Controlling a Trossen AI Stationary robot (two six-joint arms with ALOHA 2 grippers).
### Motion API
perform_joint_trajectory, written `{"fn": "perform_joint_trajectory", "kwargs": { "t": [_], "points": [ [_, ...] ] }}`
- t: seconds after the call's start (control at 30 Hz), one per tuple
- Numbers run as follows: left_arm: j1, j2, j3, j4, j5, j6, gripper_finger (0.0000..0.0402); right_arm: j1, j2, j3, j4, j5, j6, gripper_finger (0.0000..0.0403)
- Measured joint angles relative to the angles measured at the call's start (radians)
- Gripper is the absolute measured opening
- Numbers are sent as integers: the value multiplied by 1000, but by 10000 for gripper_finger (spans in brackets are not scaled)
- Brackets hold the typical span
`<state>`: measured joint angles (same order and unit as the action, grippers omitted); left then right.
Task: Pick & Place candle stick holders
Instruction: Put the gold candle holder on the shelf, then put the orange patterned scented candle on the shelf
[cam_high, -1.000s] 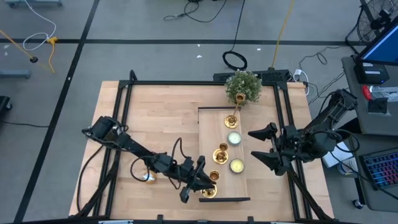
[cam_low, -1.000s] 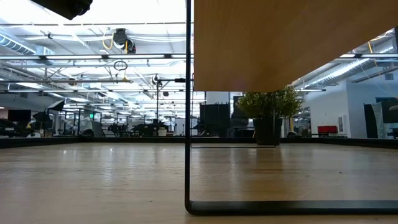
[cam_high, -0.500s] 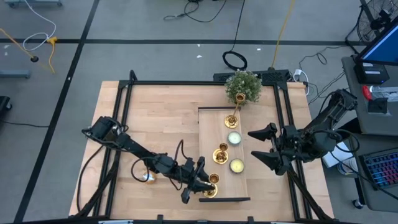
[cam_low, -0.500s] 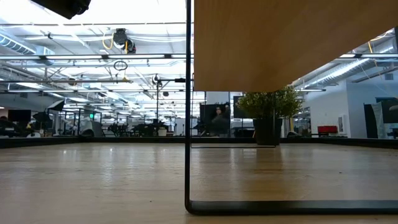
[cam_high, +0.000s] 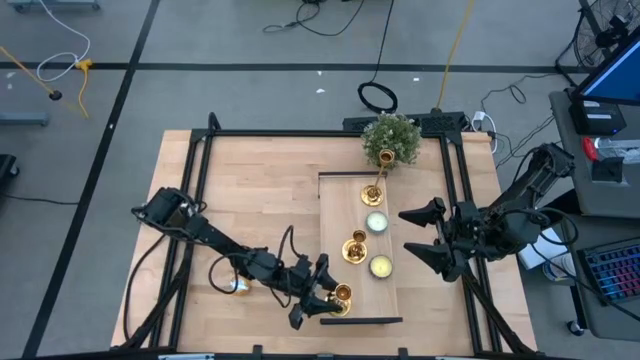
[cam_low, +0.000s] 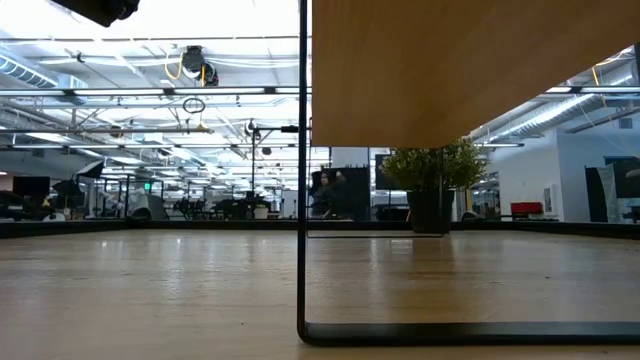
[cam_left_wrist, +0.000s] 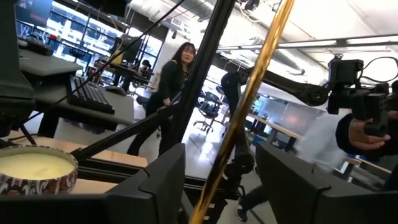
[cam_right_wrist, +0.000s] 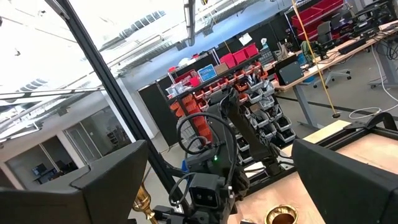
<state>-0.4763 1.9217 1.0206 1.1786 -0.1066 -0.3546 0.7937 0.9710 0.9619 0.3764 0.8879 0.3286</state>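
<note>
Since a second ago my left claw (cam_high: 327, 298) has loosened around the gold candle stick holder (cam_high: 340, 296), whose stem stands between my parted fingers (cam_left_wrist: 163, 186) on the raised wooden tray (cam_high: 390, 300). Far right, my right claw (cam_high: 425, 232) waits, spread wide.

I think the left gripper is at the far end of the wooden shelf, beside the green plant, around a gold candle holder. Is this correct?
Not quite. In the high view the left gripper is at the near end of the wooden shelf, far from the green plant. It is indeed around a gold candle holder.
</note>
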Motion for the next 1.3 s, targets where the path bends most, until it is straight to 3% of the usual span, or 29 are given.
{"fn": "perform_joint_trajectory", "kwargs": {
  "t": [0.43,0.87,1.17,1.3],
  "points": [
    [5,-26,0,-47,-1,11,184,0,0,0,0,0,0,393],
    [20,-199,0,-461,-5,-13,143,0,0,0,-8,-1,0,393],
    [24,-323,0,-744,30,47,136,0,0,0,-8,-1,0,393],
    [24,-361,0,-856,100,3,136,0,0,0,-8,-1,0,393]
  ]
}}
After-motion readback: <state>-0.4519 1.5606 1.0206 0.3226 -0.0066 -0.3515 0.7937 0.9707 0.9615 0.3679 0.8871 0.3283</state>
